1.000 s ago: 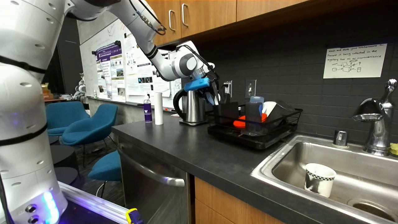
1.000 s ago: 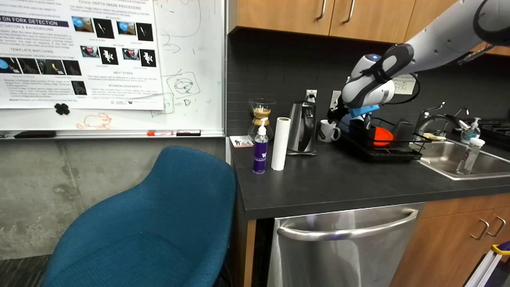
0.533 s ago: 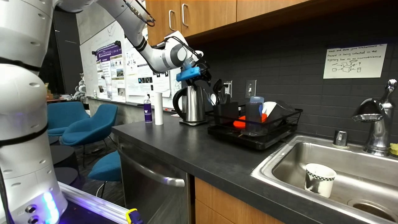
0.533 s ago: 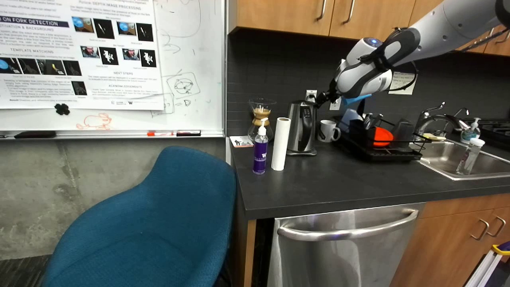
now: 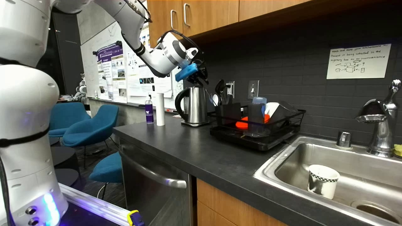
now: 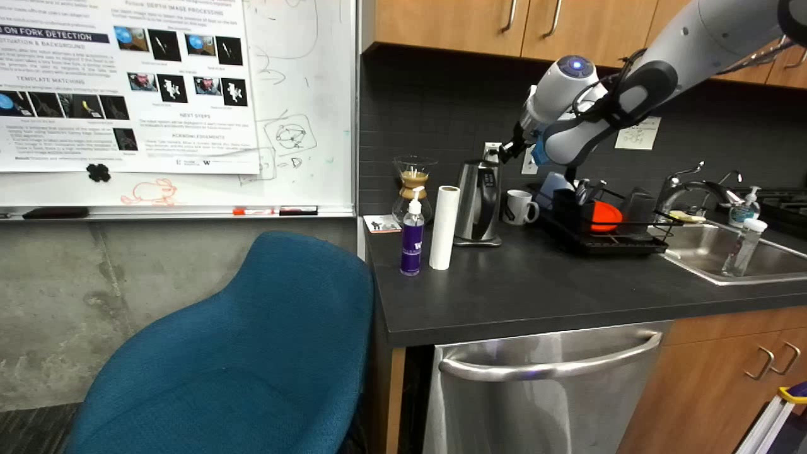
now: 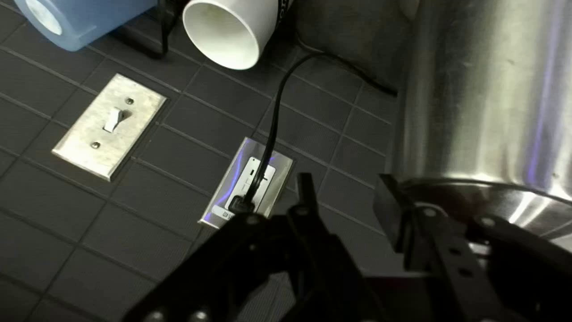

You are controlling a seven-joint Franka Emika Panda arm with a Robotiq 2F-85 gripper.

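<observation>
The claw point(image 7: 346, 203), low in the wrist view, stands with jaws parted by a clear gap, nothing between them. Against or just beside it (I can't tell which), the steel kettle point(image 7: 482, 107) fills the upper right. It looks stiff, smooth and likely slippery, heavier if filled, so the black handle point(image 5: 177, 104), left of centre in an exterior view, seems the surest hold. Beyond, a white mug point(image 7: 232, 36) shows at the wrist view's top.

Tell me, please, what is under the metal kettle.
In both exterior views, the kettle stands on a flat base, which rests on the dark countertop. The base's middle and the countertop directly below it are covered and cannot be seen.
</observation>
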